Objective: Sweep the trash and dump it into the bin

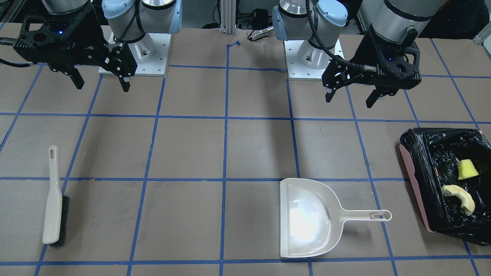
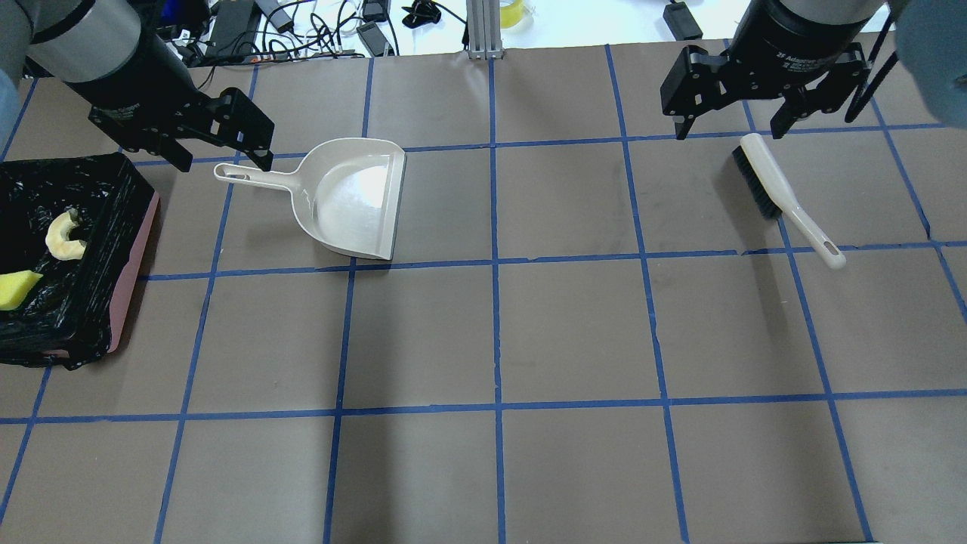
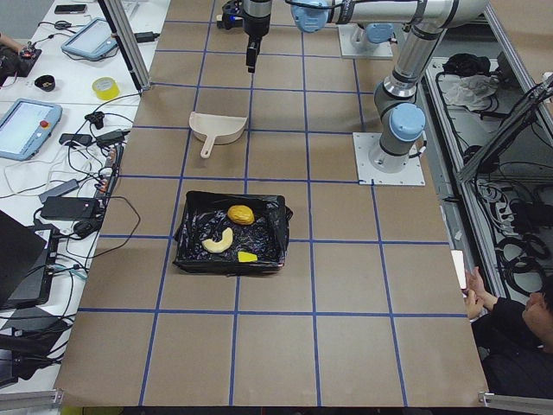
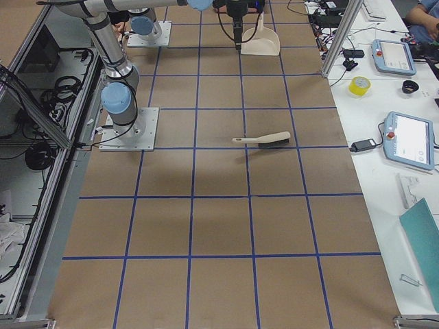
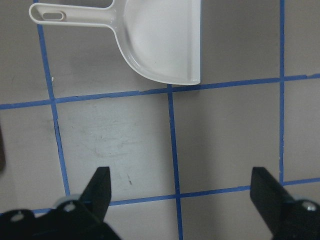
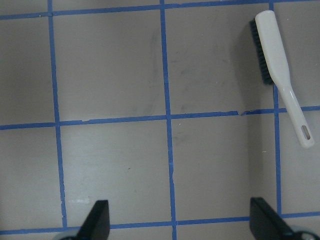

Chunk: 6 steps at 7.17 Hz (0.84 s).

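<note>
The pink bin (image 1: pixel 416 188) with a black bag stands at the table's left end (image 2: pixel 136 272). In it lie the yellow wedge (image 1: pixel 467 169), the croissant piece (image 1: pixel 460 197) and, shown only in the exterior left view, the potato-shaped lump (image 3: pixel 241 213). The beige dustpan (image 2: pixel 355 196) lies empty on the table. My left gripper (image 2: pixel 223 160) hangs open and empty above bare table beside it. My right gripper (image 2: pixel 729 130) is open and empty, high above bare table, clear of the beige brush (image 2: pixel 786 193), which lies flat (image 6: pixel 280 65).
Blue tape lines grid the brown table. The two arm bases (image 1: pixel 134 50) (image 1: pixel 312 53) stand at the robot's edge. Desks with tablets, cables and a tape roll (image 3: pixel 105 87) line the far side. A person (image 3: pixel 518 333) sits near the table's left end.
</note>
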Each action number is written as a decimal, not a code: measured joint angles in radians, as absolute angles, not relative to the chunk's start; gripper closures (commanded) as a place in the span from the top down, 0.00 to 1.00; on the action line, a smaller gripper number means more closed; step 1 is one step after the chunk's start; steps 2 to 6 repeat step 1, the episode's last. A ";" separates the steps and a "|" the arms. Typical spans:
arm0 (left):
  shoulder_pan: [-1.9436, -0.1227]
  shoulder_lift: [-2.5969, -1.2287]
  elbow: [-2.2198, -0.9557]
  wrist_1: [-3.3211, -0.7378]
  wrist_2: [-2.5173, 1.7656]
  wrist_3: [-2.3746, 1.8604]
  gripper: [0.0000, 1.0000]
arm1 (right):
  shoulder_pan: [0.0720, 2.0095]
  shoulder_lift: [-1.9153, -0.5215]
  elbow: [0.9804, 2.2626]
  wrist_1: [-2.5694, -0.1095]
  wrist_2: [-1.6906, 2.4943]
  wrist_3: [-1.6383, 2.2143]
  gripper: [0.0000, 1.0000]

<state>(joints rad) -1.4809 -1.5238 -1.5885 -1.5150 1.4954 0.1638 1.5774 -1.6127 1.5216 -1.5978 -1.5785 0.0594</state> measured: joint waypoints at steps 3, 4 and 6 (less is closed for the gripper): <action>-1.481 -1.515 -1.597 -1.513 1.498 0.169 1.00 | 1.576 -1.612 1.522 -1.597 -1.578 0.059 1.00; -1.481 -1.515 -1.597 -1.513 1.498 0.169 1.00 | 1.576 -1.612 1.522 -1.597 -1.578 0.059 1.00; -1.481 -1.515 -1.597 -1.513 1.498 0.169 1.00 | 1.576 -1.612 1.522 -1.597 -1.578 0.059 1.00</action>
